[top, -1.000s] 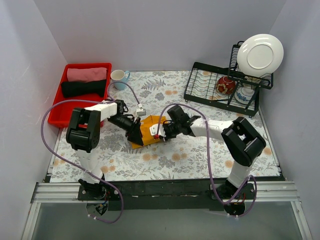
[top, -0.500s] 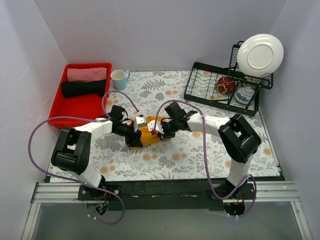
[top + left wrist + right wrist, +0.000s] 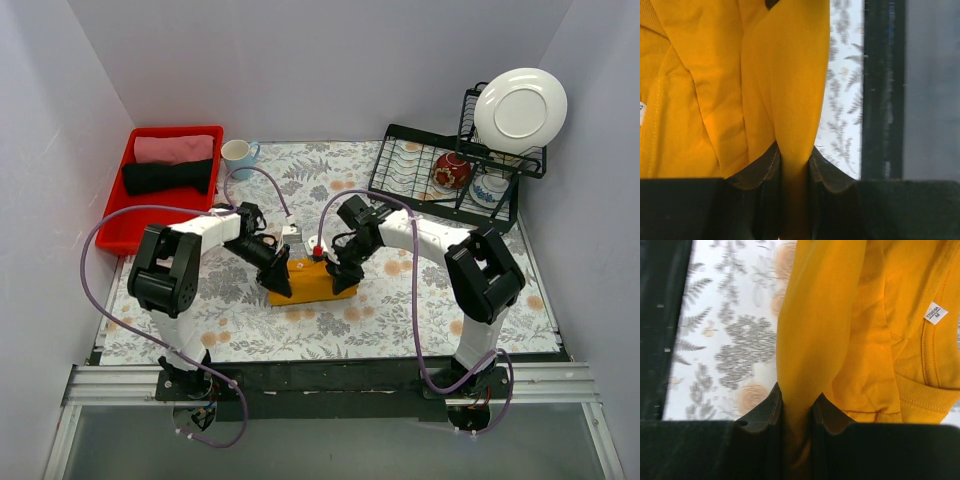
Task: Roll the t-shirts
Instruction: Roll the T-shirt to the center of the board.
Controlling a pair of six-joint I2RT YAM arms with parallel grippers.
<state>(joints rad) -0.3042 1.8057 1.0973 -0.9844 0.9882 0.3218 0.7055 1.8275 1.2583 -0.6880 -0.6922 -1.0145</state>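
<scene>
The orange-yellow t-shirt point(image 3: 311, 281) lies bunched into a narrow band on the floral cloth at the table's middle. My left gripper point(image 3: 279, 285) is shut on the shirt's left end; in the left wrist view a fold of the shirt point(image 3: 790, 90) runs between the fingers point(image 3: 765, 167). My right gripper point(image 3: 343, 280) is shut on the right end; in the right wrist view the cloth point(image 3: 825, 325) is pinched between the fingers point(image 3: 832, 417), and the neck with its white size label point(image 3: 935, 313) shows at the right.
A red bin point(image 3: 150, 215) with a pink and a black rolled cloth stands at the back left, a pale mug point(image 3: 238, 155) beside it. A black dish rack point(image 3: 400, 185) with a white plate point(image 3: 520, 110) and bowls stands at the back right. White walls on three sides.
The right gripper has moved a little toward the near edge, the left has barely moved, and the shirt has shifted only slightly. The shirt has gone from a loose heap to a narrower band between the two grippers.
</scene>
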